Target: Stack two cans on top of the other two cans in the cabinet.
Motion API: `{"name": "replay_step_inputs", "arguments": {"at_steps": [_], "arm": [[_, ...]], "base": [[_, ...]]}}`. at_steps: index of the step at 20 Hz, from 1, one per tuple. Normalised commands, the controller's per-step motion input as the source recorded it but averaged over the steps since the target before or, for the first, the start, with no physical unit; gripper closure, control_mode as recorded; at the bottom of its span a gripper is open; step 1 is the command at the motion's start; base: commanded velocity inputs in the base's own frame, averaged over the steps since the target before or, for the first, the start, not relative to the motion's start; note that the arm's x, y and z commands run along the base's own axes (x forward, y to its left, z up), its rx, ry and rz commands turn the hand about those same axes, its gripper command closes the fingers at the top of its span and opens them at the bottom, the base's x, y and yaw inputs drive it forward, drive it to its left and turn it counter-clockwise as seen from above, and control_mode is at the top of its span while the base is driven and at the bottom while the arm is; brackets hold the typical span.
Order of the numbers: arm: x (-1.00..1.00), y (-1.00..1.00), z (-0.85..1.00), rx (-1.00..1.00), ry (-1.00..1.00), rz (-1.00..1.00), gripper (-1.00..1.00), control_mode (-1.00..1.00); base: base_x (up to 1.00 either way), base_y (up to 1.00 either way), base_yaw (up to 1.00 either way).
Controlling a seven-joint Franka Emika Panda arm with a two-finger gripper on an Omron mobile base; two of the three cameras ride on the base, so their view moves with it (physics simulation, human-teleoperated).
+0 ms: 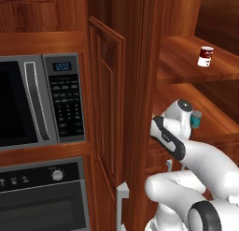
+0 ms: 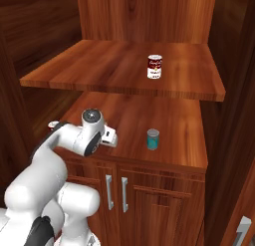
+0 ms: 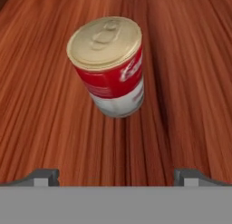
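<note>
below the open gripper (image 3: 115, 177), a red can (image 3: 108, 64) stands upright.

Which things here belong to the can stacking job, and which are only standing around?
Job: red can with pale top; soup can on upper shelf; teal can on lower shelf; cabinet; open end effector.
Not job: microwave; oven.

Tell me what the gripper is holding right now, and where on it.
Nothing. The gripper is open, its fingertips apart and clear of the red can, which stands upright on the wood ahead of it.
</note>
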Motion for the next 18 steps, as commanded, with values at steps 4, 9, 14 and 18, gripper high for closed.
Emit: {"name": "replay_step_inputs", "arguments": {"at_steps": [4, 9, 14, 18], "arm": [[0.17, 0.00, -0.20, 0.00, -0.04, 0.00, -1.00, -1.00], [0.13, 0.00, -0.17, 0.00, -0.10, 0.00, -1.00, -1.00], [0.07, 0.04, -0.15, 0.00, -0.20, 0.00, -1.00, -1.00], [0.02, 0.02, -0.09, 0.00, -0.13, 0.00, -1.00, -1.00]], "base": [[0.00, 0.00, 0.00], [0.00, 0.00, 0.00], [0.00, 0.00, 0.00], [0.00, 0.00, 0.00]]}}
